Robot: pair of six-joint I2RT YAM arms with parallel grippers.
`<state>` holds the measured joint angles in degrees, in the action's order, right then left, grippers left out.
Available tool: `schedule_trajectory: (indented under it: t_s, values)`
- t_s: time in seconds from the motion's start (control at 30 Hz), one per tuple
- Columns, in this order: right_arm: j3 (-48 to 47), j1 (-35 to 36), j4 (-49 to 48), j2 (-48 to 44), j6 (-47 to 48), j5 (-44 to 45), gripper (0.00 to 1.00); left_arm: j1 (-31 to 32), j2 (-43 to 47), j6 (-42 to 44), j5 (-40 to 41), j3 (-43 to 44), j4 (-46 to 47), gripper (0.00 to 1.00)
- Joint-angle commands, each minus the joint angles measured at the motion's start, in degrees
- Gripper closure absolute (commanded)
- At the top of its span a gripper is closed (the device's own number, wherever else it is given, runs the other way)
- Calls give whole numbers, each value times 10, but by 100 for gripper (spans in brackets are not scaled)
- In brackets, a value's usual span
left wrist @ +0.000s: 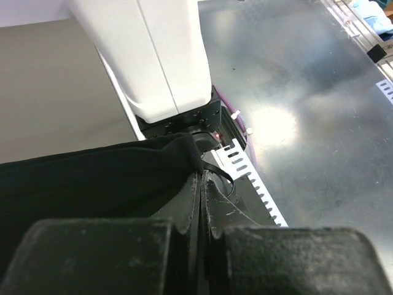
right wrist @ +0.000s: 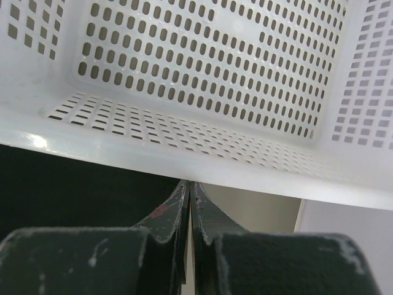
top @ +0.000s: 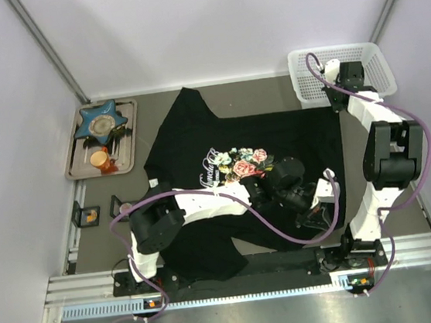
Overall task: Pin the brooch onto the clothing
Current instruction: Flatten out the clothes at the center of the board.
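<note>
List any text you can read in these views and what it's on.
White cursive lettering on the chest of the T-shirt, beside the rose print: too small and blurred to read.
No other text shows on the basket or tray.

The T-shirt (top: pixel 197 132) lies spread mid-desk (top: pixel 270 97). A tray (top: pixel 133 132) sits at its far left, carrying a dish (top: pixel 100 121); a basket (top: pixel 300 82) stands at the far right corner.

left end effector (left wrist: pixel 200 175): fingers together | right end effector (right wrist: pixel 189 187): fingers together
</note>
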<state>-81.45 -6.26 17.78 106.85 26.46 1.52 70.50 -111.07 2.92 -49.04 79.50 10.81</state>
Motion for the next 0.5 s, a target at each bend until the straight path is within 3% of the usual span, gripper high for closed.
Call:
schedule_trajectory:
  t_s: [0.0, 0.1, 0.13, 0.17, 0.2, 0.27, 0.3, 0.37, 0.47]
  values:
    - [-10, -8, -46, 8, 10, 23, 100, 10, -1, 1, -17, 12, 45, 100]
    - [-8, -8, -46, 11, 13, 30, 100, 10, -8, -10, -5, 13, 47, 91]
    - [-8, -9, -46, 11, 15, 32, 100, 10, -8, -11, -3, 13, 47, 82]
    - [-7, -8, -45, 8, 15, 32, 98, 10, -6, -11, 3, 13, 44, 66]
    - [-3, -9, -42, 5, 15, 33, 96, 10, -4, -12, 5, 13, 42, 59]
    - [2, -8, -40, -9, 14, 28, 81, 7, 6, -13, 10, 15, 33, 51]
    - [8, -8, -39, -15, 12, 26, 75, 4, 9, -14, 12, 17, 17, 43]
    - [15, -8, -35, -32, 7, 20, 61, -1, 23, -21, 12, 19, 4, 37]
    - [14, -8, -9, -47, -4, 11, 51, -16, 48, -47, 10, 10, -11, 34]
